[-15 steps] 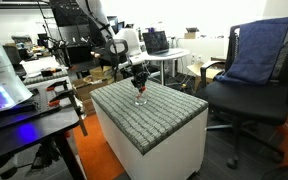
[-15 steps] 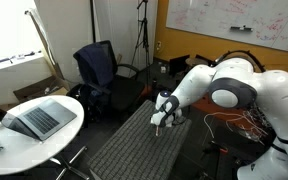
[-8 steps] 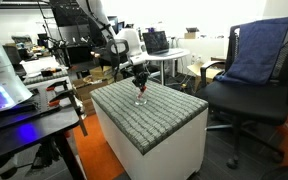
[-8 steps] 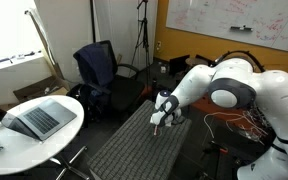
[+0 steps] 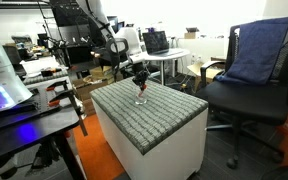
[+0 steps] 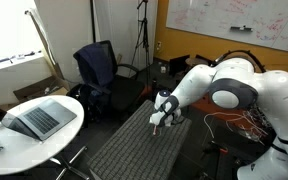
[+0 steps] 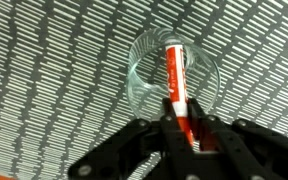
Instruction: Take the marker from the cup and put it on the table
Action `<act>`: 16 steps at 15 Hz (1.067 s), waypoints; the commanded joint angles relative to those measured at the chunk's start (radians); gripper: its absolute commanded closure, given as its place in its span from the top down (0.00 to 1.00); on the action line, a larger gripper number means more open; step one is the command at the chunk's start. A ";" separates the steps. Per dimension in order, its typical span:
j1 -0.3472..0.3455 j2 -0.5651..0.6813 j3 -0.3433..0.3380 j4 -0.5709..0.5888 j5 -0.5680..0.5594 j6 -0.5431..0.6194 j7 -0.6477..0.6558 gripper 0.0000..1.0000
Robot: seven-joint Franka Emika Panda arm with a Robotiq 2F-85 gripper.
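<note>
In the wrist view the red-orange marker (image 7: 174, 82) stands in the clear cup (image 7: 144, 75), its paler end toward the cup's bottom. My gripper (image 7: 180, 122) is shut on the marker's upper part, right over the cup. The cup rests on the grey woven top of the table (image 7: 54, 90). In both exterior views the gripper (image 5: 139, 82) (image 6: 159, 119) hangs low over the table (image 5: 169, 115) (image 6: 134, 150), near its far edge. The cup shows faintly below it (image 5: 140, 98). The marker is a small red speck at the jaws (image 6: 156, 127).
A black office chair with a blue cloth (image 5: 254, 70) stands beside the table. A round white table with a laptop (image 6: 34, 120) and a second dark chair (image 6: 99, 70) stand farther off. Benches with equipment (image 5: 14, 90) flank the table.
</note>
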 commanded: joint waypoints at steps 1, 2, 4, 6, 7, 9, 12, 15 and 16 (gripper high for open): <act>0.040 -0.084 -0.031 -0.089 -0.019 0.033 0.029 0.05; 0.049 -0.101 -0.039 -0.107 -0.020 0.042 0.030 0.05; 0.071 -0.132 -0.062 -0.141 -0.023 0.060 0.034 0.05; 0.094 -0.164 -0.087 -0.177 -0.025 0.076 0.039 0.05; 0.109 -0.183 -0.103 -0.198 -0.027 0.085 0.042 0.05; 0.124 -0.219 -0.122 -0.233 -0.025 0.107 0.038 0.05; 0.140 -0.269 -0.147 -0.279 -0.020 0.143 0.036 0.05; 0.132 -0.312 -0.158 -0.309 -0.008 0.179 0.032 0.05; 0.122 -0.321 -0.157 -0.314 -0.001 0.196 0.032 0.05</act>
